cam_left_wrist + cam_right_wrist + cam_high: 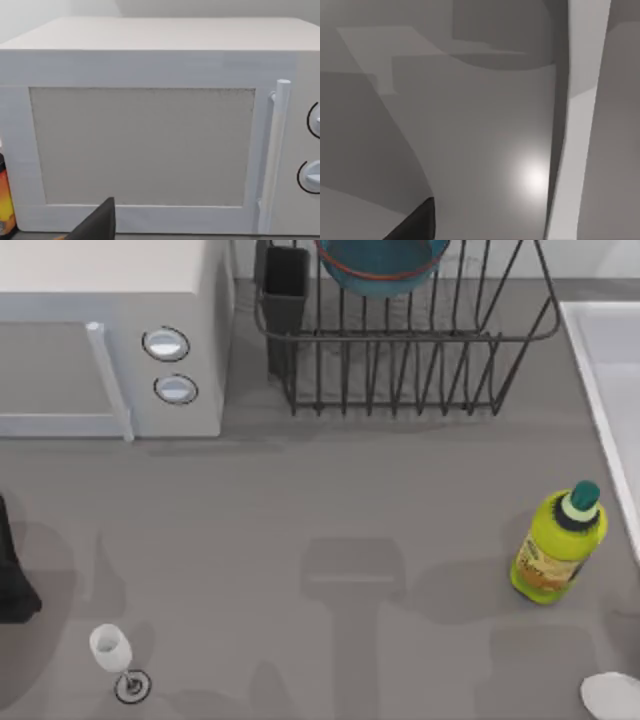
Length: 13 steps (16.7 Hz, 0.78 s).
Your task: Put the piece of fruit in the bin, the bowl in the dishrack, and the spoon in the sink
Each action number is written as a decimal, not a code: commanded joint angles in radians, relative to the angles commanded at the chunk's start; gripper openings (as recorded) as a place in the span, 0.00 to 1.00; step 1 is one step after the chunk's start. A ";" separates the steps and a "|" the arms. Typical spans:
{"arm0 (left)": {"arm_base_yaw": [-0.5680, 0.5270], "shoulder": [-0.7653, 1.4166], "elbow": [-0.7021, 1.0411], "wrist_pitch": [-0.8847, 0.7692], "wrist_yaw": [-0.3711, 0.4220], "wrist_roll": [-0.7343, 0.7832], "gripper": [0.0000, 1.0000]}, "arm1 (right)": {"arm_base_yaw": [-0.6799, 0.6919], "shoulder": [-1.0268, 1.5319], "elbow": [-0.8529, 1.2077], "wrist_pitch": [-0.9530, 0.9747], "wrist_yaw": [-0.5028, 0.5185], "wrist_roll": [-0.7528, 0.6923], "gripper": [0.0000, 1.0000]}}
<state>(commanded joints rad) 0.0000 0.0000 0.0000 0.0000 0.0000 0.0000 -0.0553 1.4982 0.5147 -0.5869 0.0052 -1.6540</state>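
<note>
Bowl (382, 265): in the dishrack (405, 350) at the table's far side, upper part cut off by the picture edge. Utensil cup (285, 300) at the rack's left corner. Sink (610, 380): far right, partly out of view. Microwave (110, 340): far left. Green bottle (557, 545) near the sink; wine glass (112, 652) near left. Left arm (12, 570) (a dark shape at the left edge): claw cannot be told open or shut. Right wrist view: only grey surfaces and a dark tip.

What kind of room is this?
It looks like a kitchen counter, though a rendered one. There's a white microwave, a black wire dishrack with a blue bowl in it, a sink at the right edge, and a green soap bottle.
</note>
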 joint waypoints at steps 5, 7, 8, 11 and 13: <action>0.000 0.000 0.000 0.000 0.000 0.000 1.00 | 0.000 0.000 0.000 0.000 0.000 0.000 0.70; 0.000 0.000 0.000 0.000 0.000 0.000 1.00 | 0.000 0.000 0.000 0.000 0.000 0.000 0.55; 0.000 0.000 0.000 0.000 0.000 0.000 1.00 | 0.000 0.000 0.000 0.000 0.000 0.000 0.47; 0.000 0.000 0.000 0.000 0.000 0.000 1.00 | 0.000 0.000 0.000 0.000 0.000 0.000 0.25; 0.000 0.000 0.000 0.000 0.000 0.000 1.00 | 0.000 0.000 0.000 0.000 0.000 0.000 0.10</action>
<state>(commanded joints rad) 0.0000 0.0000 0.0000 0.0000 0.0000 0.0000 -0.0553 1.4982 0.5147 -0.5869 0.0052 -1.6540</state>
